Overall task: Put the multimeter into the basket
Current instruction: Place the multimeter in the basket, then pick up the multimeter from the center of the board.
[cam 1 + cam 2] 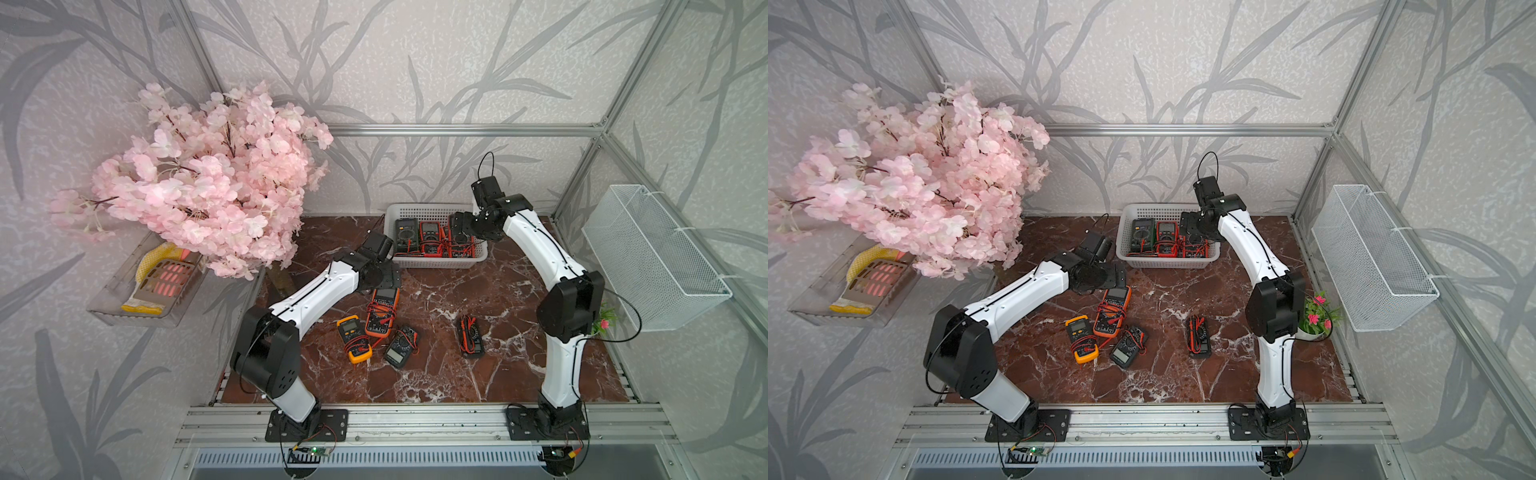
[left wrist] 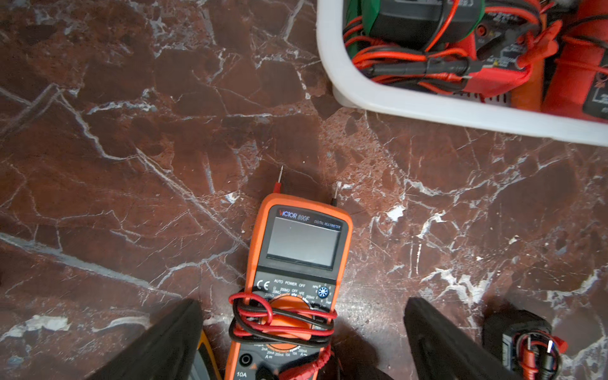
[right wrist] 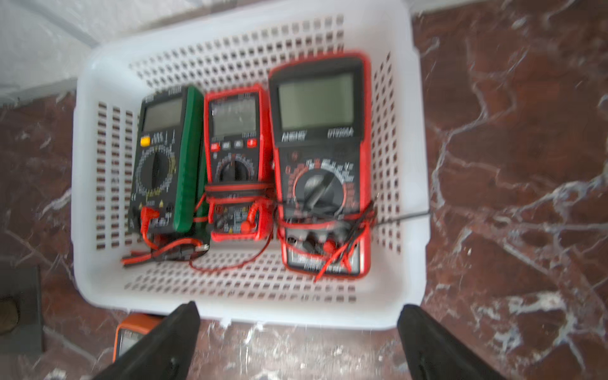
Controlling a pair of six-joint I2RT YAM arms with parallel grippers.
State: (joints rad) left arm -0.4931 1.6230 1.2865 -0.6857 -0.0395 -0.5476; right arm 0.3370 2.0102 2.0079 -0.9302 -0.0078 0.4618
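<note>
Orange multimeter (image 2: 297, 283) lies flat on the table (image 2: 131, 164) between the wide-spread, empty jaws of the left gripper (image 2: 302, 302), with the basket (image 2: 427, 108) ahead of it. I'd worry one jaw shoves the yellow meter (image 2: 205, 355) just beside it, or the looped leads (image 2: 283, 319) snag on closing. The right gripper (image 3: 297, 306) hangs open and empty over the basket.

That tabletop (image 1: 436, 374) looks like polished red-brown marble with white veins and a slight sheen. The basket (image 3: 230, 312) is smooth, milky white plastic. The orange multimeter (image 2: 301, 243) has a matt, rubbery-looking shell and leads (image 2: 283, 316) in shiny plastic. The rack (image 1: 648, 257) is white-coated wire mesh, the rails (image 1: 415, 419) brushed metal.
</note>
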